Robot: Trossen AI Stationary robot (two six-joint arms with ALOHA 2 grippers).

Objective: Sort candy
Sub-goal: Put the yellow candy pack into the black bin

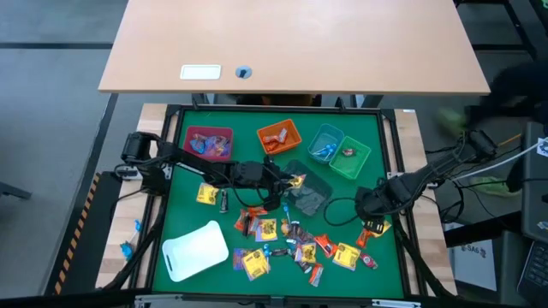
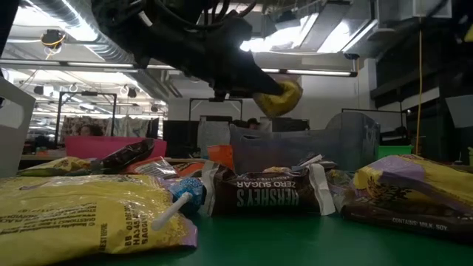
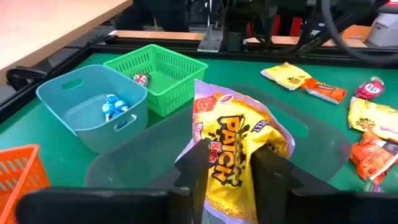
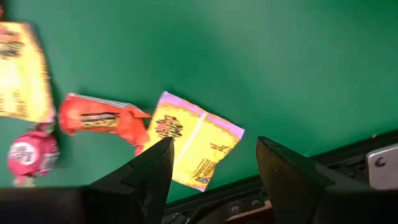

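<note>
Your table [image 1: 377,128] carries a green mat inside a dark frame, and a second, pale wooden desk [image 1: 291,43] fills the top of the high view with a white label and a small blue thing on it.

Along the upper edge of the mat you see a pink bin [image 1: 208,142], an orange bin [image 1: 279,136], a light blue bin [image 1: 325,143] and a green basket [image 1: 351,159]. A grey bin [image 1: 310,193] lies in the middle, and a white tray [image 1: 195,250] sits at the lower left.

Most of the candy [image 1: 291,244] is spread over the lower centre of the mat, close below the grey bin.

The left end effector [image 3: 229,163] is at the centre of the high view, above the grey bin, and its fingers stand narrow on both sides of a yellow sour candy bag [image 3: 233,146].

The right end effector [image 4: 211,165] hangs at the right of the mat with its fingers wide and nothing between them, just over a yellow packet [image 4: 189,146] and an orange-red packet [image 4: 102,118].

In the low view the room behind shows ceiling lights and shelves.
</note>
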